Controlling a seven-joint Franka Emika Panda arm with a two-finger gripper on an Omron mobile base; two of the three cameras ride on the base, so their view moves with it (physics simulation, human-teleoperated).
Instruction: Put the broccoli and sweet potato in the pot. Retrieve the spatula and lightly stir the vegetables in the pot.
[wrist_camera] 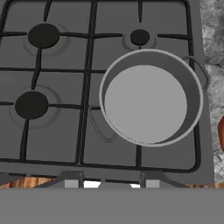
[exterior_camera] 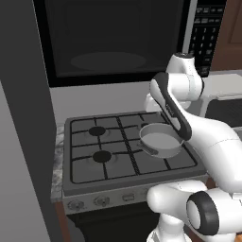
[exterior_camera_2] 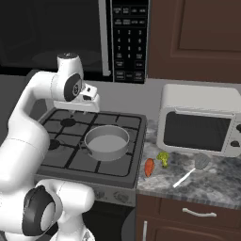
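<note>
The grey pot [exterior_camera_2: 107, 141] [exterior_camera: 160, 139] [wrist_camera: 151, 98] stands empty on the stove's front right burner. The broccoli [exterior_camera_2: 163, 157] and the orange sweet potato [exterior_camera_2: 149, 166] lie side by side on the stone counter just right of the stove. A sliver of the sweet potato [wrist_camera: 221, 131] shows at the right edge of the hand view. The spatula [exterior_camera_2: 192, 171] lies further right on the counter, its head toward the back. My gripper [exterior_camera_2: 88, 106] [wrist_camera: 111, 183] hovers above the stove, left of and slightly in front of the pot, pointing down. It is open and holds nothing.
A grey stove [exterior_camera: 101, 142] with several burners holds the pot. A white countertop oven [exterior_camera_2: 197, 122] stands behind the vegetables, a built-in microwave [exterior_camera_2: 52, 33] hangs above the stove, and dark wood cabinets [exterior_camera_2: 197, 33] are at the upper right.
</note>
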